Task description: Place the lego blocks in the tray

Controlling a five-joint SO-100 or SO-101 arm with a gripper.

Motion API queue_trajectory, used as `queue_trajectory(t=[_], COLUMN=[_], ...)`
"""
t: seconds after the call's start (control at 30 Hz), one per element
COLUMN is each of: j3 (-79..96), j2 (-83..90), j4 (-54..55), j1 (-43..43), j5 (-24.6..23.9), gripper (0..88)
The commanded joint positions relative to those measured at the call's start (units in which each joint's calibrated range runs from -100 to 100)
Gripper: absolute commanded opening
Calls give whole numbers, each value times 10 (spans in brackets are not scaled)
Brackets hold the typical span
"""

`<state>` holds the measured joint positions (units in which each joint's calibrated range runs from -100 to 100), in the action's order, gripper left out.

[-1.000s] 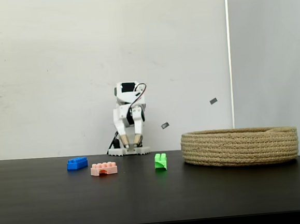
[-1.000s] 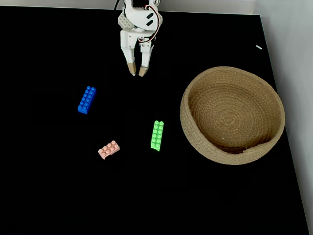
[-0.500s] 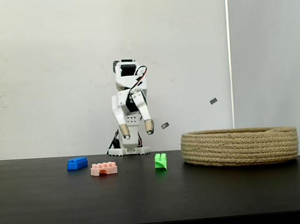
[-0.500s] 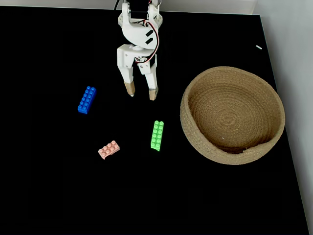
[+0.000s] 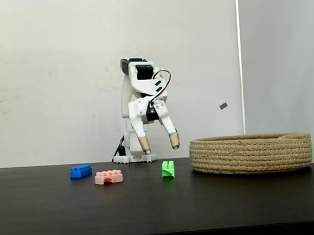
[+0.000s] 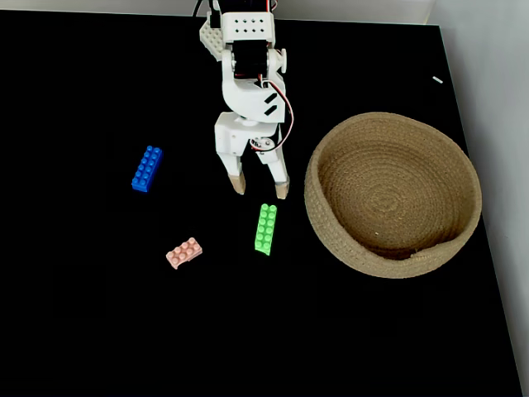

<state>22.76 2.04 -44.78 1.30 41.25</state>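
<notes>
Three bricks lie on the black table. The blue brick (image 6: 146, 168) (image 5: 80, 171) is farthest left. The salmon-pink arched brick (image 6: 183, 252) (image 5: 108, 177) lies nearer the front. The green brick (image 6: 265, 229) (image 5: 168, 169) sits beside the rope tray (image 6: 394, 193) (image 5: 251, 153), which holds nothing. My white gripper (image 6: 260, 188) (image 5: 159, 146) hangs open above the table, just behind the green brick, with empty space between its tan-tipped fingers.
The arm's base (image 5: 134, 158) stands at the back of the table by the white wall. The table's right edge (image 6: 471, 165) runs close beside the tray. Bare black surface spreads in front of the bricks.
The arm has reached forward from its folded pose, carrying the gripper toward the green brick. Its fingers have spread wider apart. The bricks and tray have not moved.
</notes>
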Motion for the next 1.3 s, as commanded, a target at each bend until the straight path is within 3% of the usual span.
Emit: queue_trajectory(t=[0.0, 0.67, 0.93, 1.1, 1.27], j3=[-103, -298, -318, -325, -331], j2=[-24, -210, -256, -279, -275], j4=[-36, -114, -127, -116, -123], j1=[-3, -20, -11, -9, -11], j5=[0, 14, 9, -8, -12], gripper=[237, 242, 187, 1, 0])
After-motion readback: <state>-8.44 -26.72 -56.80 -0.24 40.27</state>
